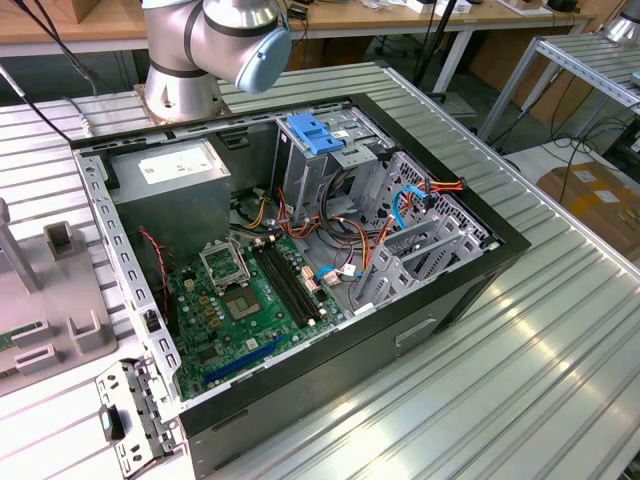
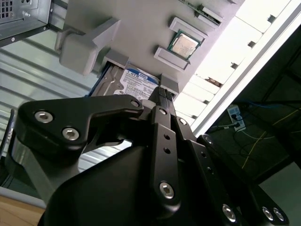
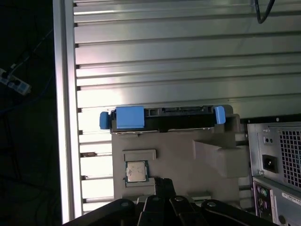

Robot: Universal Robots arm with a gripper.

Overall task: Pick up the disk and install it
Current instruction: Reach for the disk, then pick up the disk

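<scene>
The disk (image 3: 160, 118) stands on edge in a slot of a grey holder (image 3: 188, 150), with bright blue rails at both ends. In the second wrist view the disk (image 2: 138, 79) shows its white label between the holder's grey posts. My gripper (image 2: 163, 91) hangs a little way off the disk with its two black fingers pressed together and nothing between them. In the first wrist view the gripper (image 3: 163, 181) sits over the holder, on the far side of a processor chip (image 3: 136, 170) from the disk.
An open computer case (image 1: 300, 250) lies on the ribbed metal table (image 1: 520, 380), with a drive cage under a light-blue latch (image 1: 315, 133), a grey power supply (image 1: 175, 180) and a green motherboard (image 1: 240, 300). The table's edge (image 3: 63, 117) runs beside the holder.
</scene>
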